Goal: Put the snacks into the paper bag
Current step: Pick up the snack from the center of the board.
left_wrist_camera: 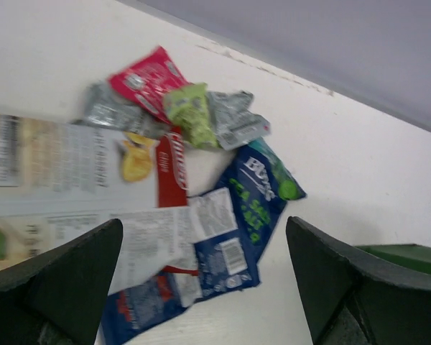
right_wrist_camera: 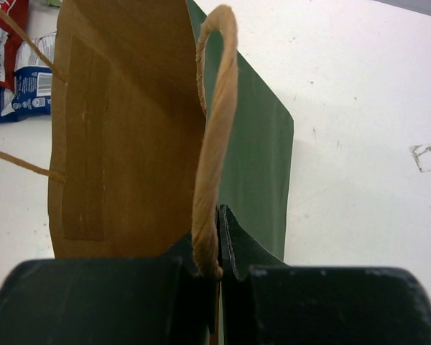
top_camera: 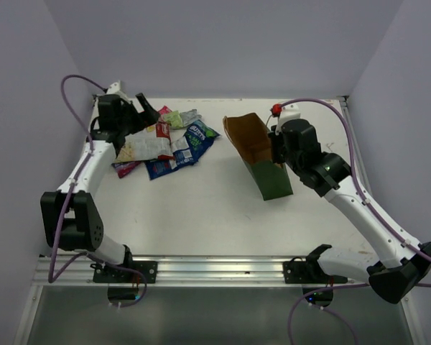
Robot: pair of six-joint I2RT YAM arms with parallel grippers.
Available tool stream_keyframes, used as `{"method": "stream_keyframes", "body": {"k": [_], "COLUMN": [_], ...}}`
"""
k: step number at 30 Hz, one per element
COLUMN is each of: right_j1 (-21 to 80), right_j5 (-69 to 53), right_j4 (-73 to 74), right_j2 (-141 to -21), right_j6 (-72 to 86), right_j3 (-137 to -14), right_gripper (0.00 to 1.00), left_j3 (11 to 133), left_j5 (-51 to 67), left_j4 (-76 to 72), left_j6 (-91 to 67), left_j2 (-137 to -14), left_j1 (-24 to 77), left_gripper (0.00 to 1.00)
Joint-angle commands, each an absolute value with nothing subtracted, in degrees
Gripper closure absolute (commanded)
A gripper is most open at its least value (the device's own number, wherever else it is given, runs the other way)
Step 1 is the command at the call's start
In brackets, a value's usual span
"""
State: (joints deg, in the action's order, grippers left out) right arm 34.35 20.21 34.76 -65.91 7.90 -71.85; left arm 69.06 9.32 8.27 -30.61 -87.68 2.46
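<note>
The snacks [top_camera: 167,140] lie in a pile at the table's far left. In the left wrist view they are the large chip bag [left_wrist_camera: 57,180], a blue-white packet [left_wrist_camera: 255,194], a pink one [left_wrist_camera: 147,75], a green one [left_wrist_camera: 190,111] and silver-grey ones [left_wrist_camera: 233,122]. My left gripper [top_camera: 149,111] is open and empty, above the pile's far edge [left_wrist_camera: 205,223]. The dark green paper bag [top_camera: 269,176] is right of centre, its brown mouth [top_camera: 244,133] turned toward the snacks. My right gripper [top_camera: 275,144] is shut on the bag's rim [right_wrist_camera: 219,215], beside a tan handle [right_wrist_camera: 215,144].
Lilac walls close the table at the back and on both sides. Bare white table [top_camera: 201,208] lies between the pile, the bag and the arm bases. A metal rail [top_camera: 215,269] runs along the near edge.
</note>
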Motion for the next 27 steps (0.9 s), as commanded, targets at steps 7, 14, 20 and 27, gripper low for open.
{"method": "stream_keyframes", "body": {"k": [7,14,20,27], "right_j1": [34.19,34.28,34.28,34.28], "right_j5": [17.23,17.40,17.49,17.23], "right_j4": [34.45,34.54,34.80,34.98], "right_j2": [-64.60,-64.95,-65.83,-67.50], "right_j6": [8.17,8.00,7.65,7.56], "right_j3": [-72.25,-72.68,-72.86,-74.09], "right_gripper": [1.00,1.00,1.00,1.00], "left_j3": [76.64,80.06,85.77,88.59], "left_j5": [15.73,21.61,26.62,33.39], "left_j4": [20.74,24.51,28.91,29.27], "left_j6": [-20.30,-14.52,-9.23,-9.93], "left_j2": [-90.34,-97.20,-105.11,-111.79], "left_j1": [-15.63,-24.16,-28.56,-28.83], "left_gripper": [0.00,0.00,0.00,0.00]}}
